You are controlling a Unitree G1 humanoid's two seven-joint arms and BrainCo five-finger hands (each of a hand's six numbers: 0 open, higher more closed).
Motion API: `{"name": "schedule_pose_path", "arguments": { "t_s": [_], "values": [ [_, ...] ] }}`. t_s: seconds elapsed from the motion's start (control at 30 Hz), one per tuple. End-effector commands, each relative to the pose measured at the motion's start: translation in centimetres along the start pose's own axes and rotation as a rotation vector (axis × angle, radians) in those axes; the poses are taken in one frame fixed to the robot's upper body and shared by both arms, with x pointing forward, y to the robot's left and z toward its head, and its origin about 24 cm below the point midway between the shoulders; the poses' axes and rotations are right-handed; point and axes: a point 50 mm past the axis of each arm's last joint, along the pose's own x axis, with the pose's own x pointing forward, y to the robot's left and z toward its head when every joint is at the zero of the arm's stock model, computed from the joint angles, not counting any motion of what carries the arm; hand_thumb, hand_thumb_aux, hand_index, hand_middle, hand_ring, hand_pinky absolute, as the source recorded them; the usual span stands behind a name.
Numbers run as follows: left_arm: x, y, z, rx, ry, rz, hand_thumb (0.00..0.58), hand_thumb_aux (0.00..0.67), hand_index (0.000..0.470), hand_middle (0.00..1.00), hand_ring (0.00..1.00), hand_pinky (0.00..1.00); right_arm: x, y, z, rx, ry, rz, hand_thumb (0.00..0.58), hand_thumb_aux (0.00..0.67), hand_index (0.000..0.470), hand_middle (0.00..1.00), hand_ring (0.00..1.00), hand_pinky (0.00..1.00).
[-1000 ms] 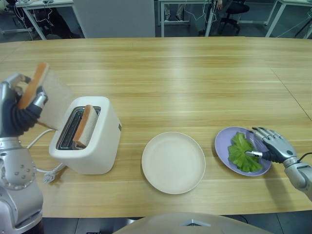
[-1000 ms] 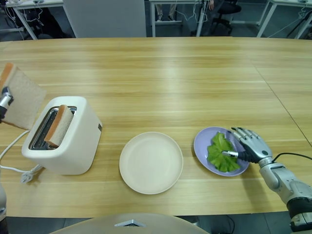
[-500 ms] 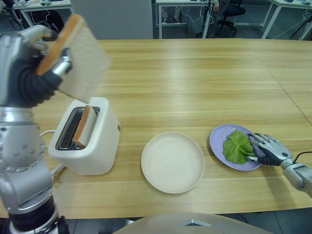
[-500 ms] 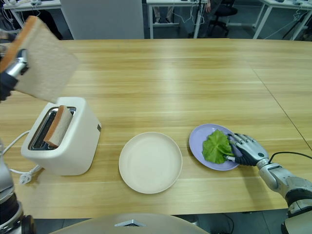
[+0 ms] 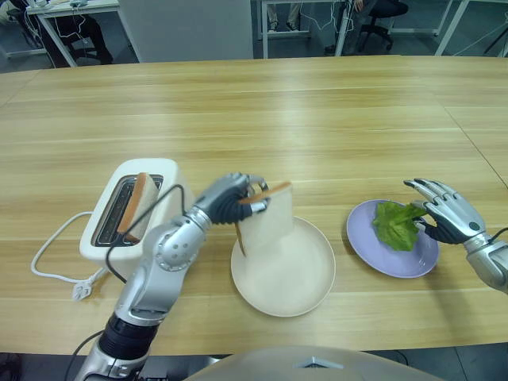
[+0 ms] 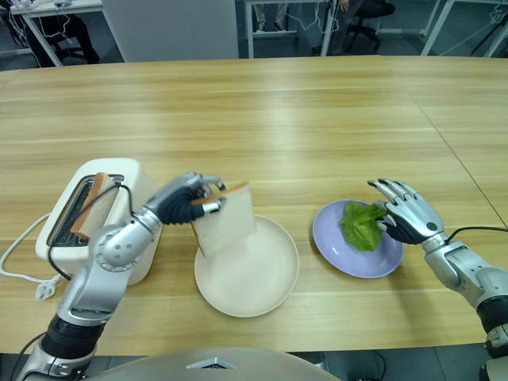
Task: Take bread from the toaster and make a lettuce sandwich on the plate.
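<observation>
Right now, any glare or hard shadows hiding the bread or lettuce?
Left eye view: pale sheen on the far table, clear of the bread in the left hand; shadows around the plate are soft. Right eye view: same sheen; lettuce and purple plate evenly lit, no glare.

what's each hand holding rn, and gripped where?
Left hand holds a bread slice by its top crust, over the cream plate. Right hand pinches the lettuce leaf at its right edge, over the purple plate.

Office-like lab: desks (image 5: pixel 59 9) (cables dangling), swivel chair (image 5: pixel 379 14).
</observation>
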Motion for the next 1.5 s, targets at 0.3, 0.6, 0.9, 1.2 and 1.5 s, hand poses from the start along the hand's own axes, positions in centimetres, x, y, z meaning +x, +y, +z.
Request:
{"name": "schedule_pose_path", "arguments": {
  "t_s": [0.3, 0.6, 0.9, 1.2, 1.5],
  "values": [
    [1.6, -7.0, -4.5, -0.121, 0.106, -0.382, 0.58, 0.67, 0.46, 1.0, 1.0, 1.0, 1.9, -5.1, 3.2, 0.096, -0.121, -0.152, 0.58, 0.67, 0.46, 0.0, 0.0, 0.0],
    [3.7, -7.7, -4.0, 0.121, -0.008, -0.325, 0.0, 0.0, 0.0, 0.0, 0.0, 0.0, 2.8, -7.4, 7.0, 0.225, -0.25, -0.192, 0.58, 0.67, 0.46, 0.0, 0.0, 0.0],
    [4.8, -3.0, -1.9, 0.365, -0.155, 0.059, 0.0, 0.0, 0.0, 0.0, 0.0, 0.0, 3.3, -9.9, 11.8, 0.415, -0.421, -0.197, 0.58, 0.67, 0.46, 0.0, 0.0, 0.0],
    [0.1, 4.1, -0.5, 0.445, -0.124, 0.522, 0.0, 0.0, 0.0, 0.0, 0.0, 0.0, 2.9, -11.0, 15.3, 0.658, -0.539, -0.087, 0.58, 0.67, 0.46, 0.0, 0.0, 0.0],
    [-6.8, 9.0, -0.1, 0.486, 0.09, 0.782, 0.0, 0.0, 0.0, 0.0, 0.0, 0.0, 4.3, -6.9, 17.7, 0.802, -0.567, 0.134, 0.58, 0.67, 0.46, 0.0, 0.0, 0.0]
  ]
}}
